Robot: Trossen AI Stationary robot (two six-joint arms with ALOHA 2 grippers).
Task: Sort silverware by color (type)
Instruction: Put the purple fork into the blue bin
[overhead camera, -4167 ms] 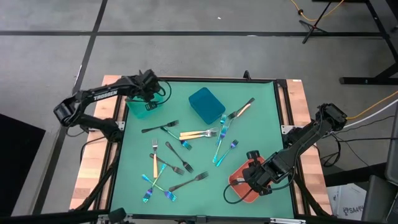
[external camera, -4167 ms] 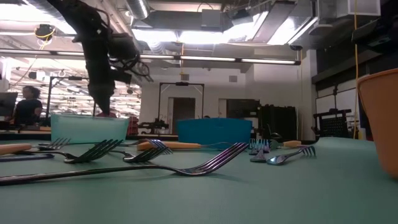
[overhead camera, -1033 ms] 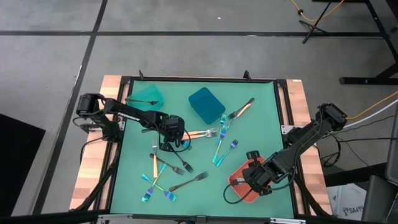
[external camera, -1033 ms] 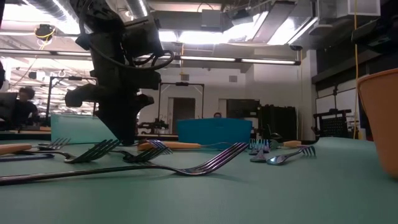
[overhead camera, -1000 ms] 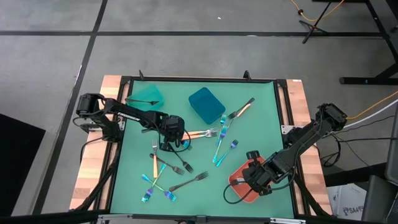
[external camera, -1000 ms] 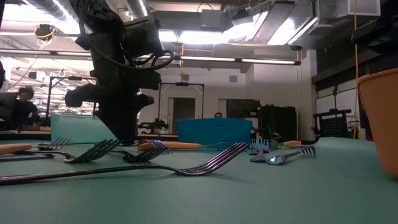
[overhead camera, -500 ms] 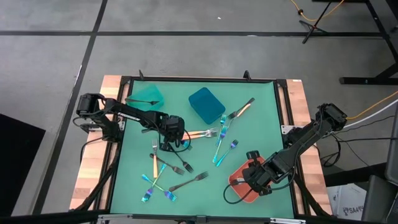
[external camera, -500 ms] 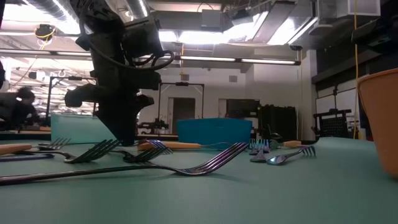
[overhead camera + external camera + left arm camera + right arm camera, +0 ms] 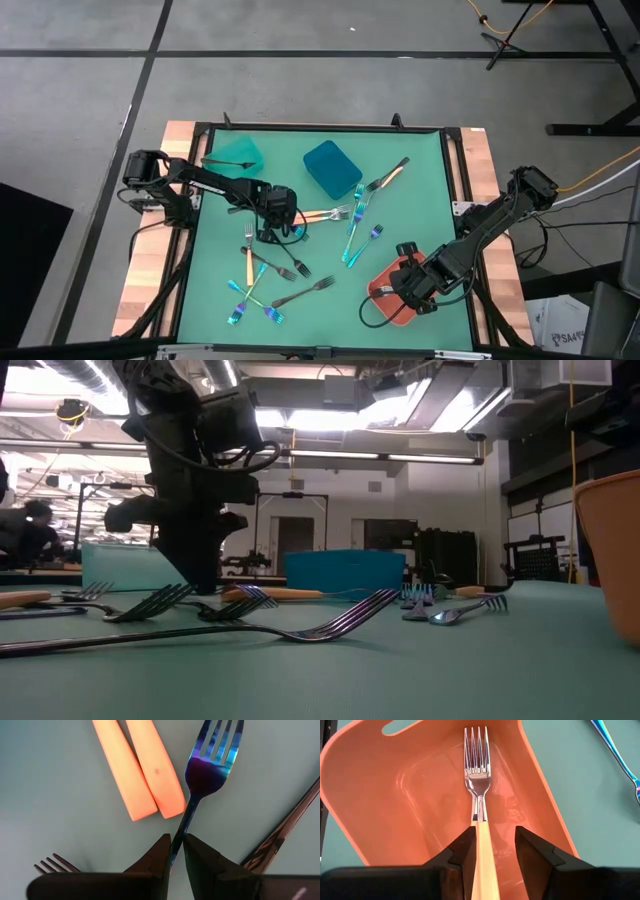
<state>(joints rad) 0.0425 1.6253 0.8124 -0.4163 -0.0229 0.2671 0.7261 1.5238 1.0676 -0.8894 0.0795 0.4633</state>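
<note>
- Left pincer [image 9: 176,851] is part open around the thin stem of an iridescent blue fork [image 9: 209,762] lying mid-desk [image 9: 420,180], beside two smooth gold handles [image 9: 142,767].
- Right pincer [image 9: 489,845] hovers part open above gold-handled forks [image 9: 479,795], silver tines in the glossy coral bin [image 9: 380,800].

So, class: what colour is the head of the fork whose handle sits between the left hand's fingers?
Iridescent blue-purple, shading to teal at the tines: the fork between the left hand's fingers. Best seen in the left wrist view.
</note>
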